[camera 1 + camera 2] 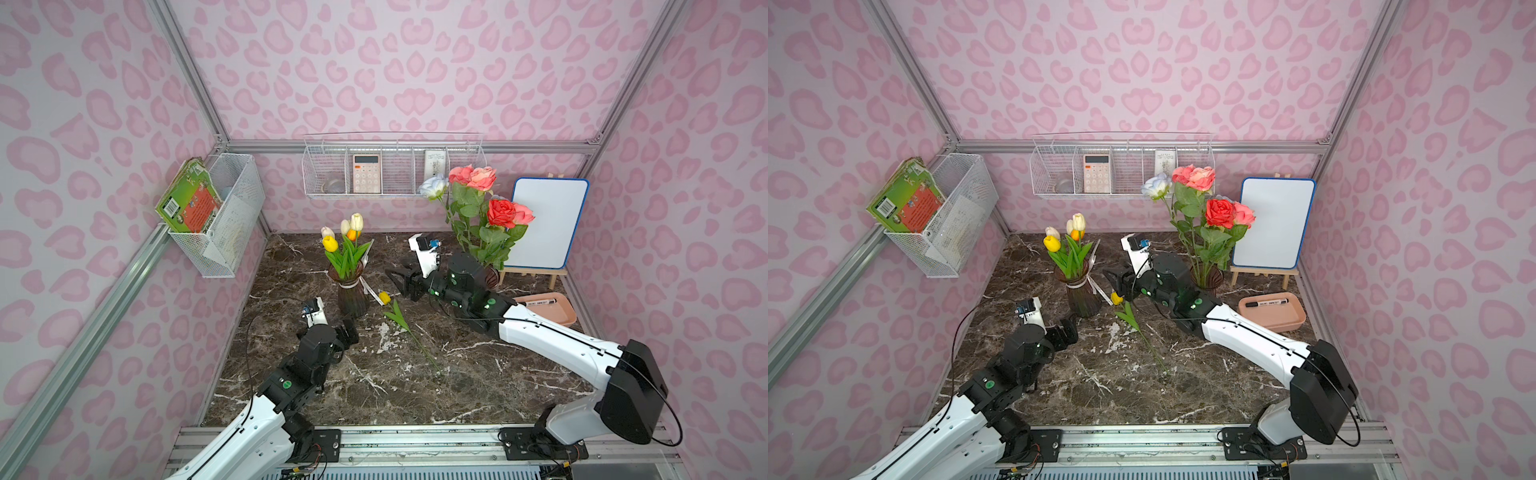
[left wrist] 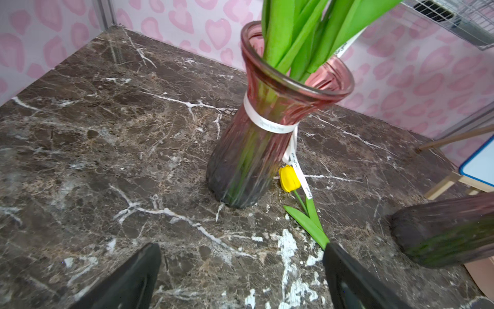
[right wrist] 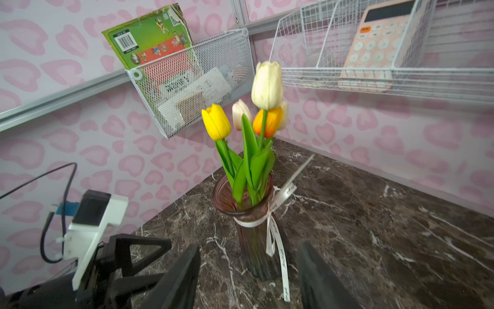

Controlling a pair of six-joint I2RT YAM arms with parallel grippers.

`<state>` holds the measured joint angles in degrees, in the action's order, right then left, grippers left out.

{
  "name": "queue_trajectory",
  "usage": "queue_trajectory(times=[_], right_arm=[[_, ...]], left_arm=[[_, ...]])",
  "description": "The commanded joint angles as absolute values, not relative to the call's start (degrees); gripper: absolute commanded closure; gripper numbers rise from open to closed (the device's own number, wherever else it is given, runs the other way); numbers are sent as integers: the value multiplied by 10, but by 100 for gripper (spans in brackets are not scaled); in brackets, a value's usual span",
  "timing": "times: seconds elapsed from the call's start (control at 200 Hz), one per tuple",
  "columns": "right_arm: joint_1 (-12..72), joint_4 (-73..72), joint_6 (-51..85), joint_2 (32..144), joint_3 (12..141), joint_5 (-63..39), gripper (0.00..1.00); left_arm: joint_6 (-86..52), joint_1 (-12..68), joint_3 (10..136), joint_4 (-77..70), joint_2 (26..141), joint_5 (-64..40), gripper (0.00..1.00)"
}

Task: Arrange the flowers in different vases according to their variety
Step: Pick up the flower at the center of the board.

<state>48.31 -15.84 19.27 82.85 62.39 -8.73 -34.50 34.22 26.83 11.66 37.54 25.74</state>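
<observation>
Dark marble surface, one yellow tulip lies loose; left tool and right tool both gape empty; best pinch mid-stem, then lift upright into the ribboned vase.

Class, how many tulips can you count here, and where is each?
6. Five stand in the ribboned vase: a yellow tulip, an orange tulip, three cream tulips. Another yellow tulip lies on the table beside it. Others may be hidden.

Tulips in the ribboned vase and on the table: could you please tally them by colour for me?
Yellow tulips: 2
Cream tulips: 3
Orange tulips: 1
Total: 6
</observation>
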Motion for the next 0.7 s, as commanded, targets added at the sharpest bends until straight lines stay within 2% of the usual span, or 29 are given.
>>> queue_trajectory(times=[0.0,0.125,0.42,0.695], right_arm=[[481,-128,208,800,581,-76,40],[478,-112,213,758,518,-59,40],[457,-95,238,649,371,36,43],[426,-89,267,522,269,127,38]], left_arm=[[-339,344,277,118,380,209,1],[-356,360,306,145,403,162,1],[-434,466,404,274,523,152,8],[-505,533,473,315,681,132,9]])
